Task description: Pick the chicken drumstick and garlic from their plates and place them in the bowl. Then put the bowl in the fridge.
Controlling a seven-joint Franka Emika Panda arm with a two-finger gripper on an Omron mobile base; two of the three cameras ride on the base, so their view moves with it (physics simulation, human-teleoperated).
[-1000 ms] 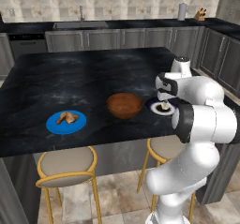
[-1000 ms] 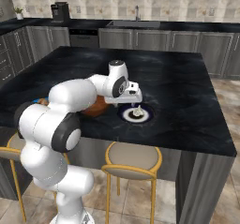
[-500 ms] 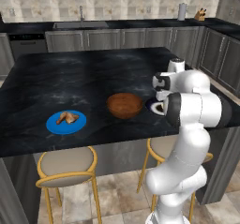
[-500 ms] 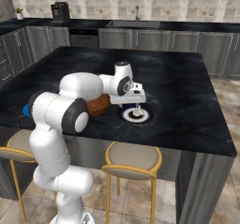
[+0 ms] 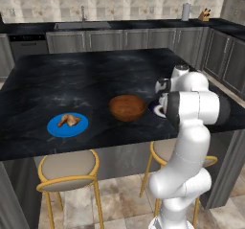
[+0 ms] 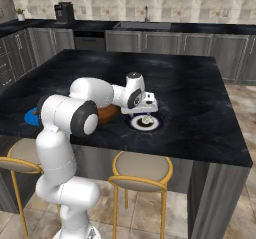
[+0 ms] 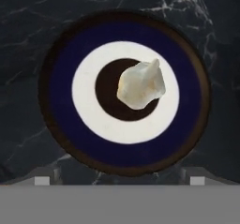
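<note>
The garlic lies at the centre of the dark navy plate with the white ring. My gripper hangs above and a little to one side of it, open, its fingertips spread wide and apart from the bulb. The garlic and its plate sit near the island's front edge. The wooden bowl stands just left of that plate, with nothing visible inside it. Further left, the chicken drumstick rests on the bright blue plate. The fridge is out of view.
The black marble island ends just in front of the plates. Two yellow-framed stools stand below that edge. A sink and grey cabinets run along the back wall.
The arm has folded its elbow in towards the base while the hand has stayed over the navy plate and sunk slightly towards the garlic.
</note>
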